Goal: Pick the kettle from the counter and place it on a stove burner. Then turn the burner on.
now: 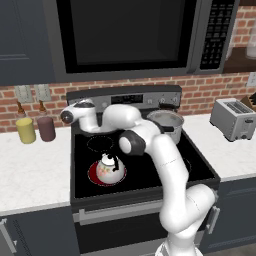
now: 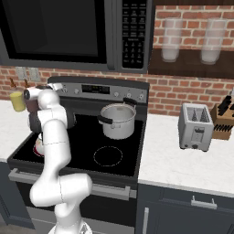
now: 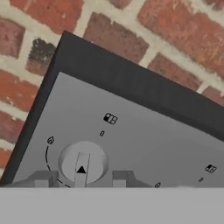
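Note:
The small white kettle (image 1: pixel 109 167) with its black handle stands upright on the front-left stove burner (image 1: pixel 94 176), which glows red around its base. In the right base view my arm hides most of the kettle (image 2: pixel 38 147). The arm reaches over the black cooktop to the left end of the stove's grey back panel. In the hand view my gripper (image 3: pixel 82 177) straddles a round grey knob (image 3: pixel 83 161). One fingertip stands at each side of it with a thin gap, so the gripper is open. The white counter (image 1: pixel 30 172) lies left of the stove.
A grey steel pot (image 1: pixel 166 122) sits on the back-right burner, and a toaster (image 1: pixel 234 119) stands on the right counter. A yellow cup (image 1: pixel 26 130) and a maroon cup (image 1: pixel 46 128) stand by the brick wall. A microwave (image 1: pixel 125 35) hangs above the stove.

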Available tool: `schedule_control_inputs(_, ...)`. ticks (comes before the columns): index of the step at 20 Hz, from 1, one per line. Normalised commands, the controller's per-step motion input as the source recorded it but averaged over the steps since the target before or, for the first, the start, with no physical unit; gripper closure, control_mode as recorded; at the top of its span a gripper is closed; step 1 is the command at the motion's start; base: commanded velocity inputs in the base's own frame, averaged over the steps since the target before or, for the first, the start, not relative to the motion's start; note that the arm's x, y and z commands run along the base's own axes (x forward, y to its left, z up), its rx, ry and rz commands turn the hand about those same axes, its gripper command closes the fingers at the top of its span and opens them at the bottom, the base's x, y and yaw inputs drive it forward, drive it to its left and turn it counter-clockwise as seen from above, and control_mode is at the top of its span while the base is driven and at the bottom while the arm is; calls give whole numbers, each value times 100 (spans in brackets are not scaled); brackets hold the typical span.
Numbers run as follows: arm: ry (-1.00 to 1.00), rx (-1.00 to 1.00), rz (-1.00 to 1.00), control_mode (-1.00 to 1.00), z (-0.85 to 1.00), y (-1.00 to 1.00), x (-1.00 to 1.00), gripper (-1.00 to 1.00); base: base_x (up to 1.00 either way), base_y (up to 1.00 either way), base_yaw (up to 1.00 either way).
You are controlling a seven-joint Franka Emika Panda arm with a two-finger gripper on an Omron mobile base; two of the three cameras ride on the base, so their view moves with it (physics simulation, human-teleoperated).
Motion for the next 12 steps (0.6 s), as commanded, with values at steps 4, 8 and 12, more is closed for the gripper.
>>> schedule_control_inputs(4, -1, -12, 0, -100, 0, 0, -3, 100, 0, 0, 0)
schedule_control_inputs(8, -2, -11, 0, -100, 0, 0, -3, 100, 0, 0, 0)
schedule_control_inputs(12, -1, -10, 0, -100, -3, 0, 0, 100, 0, 0, 0)
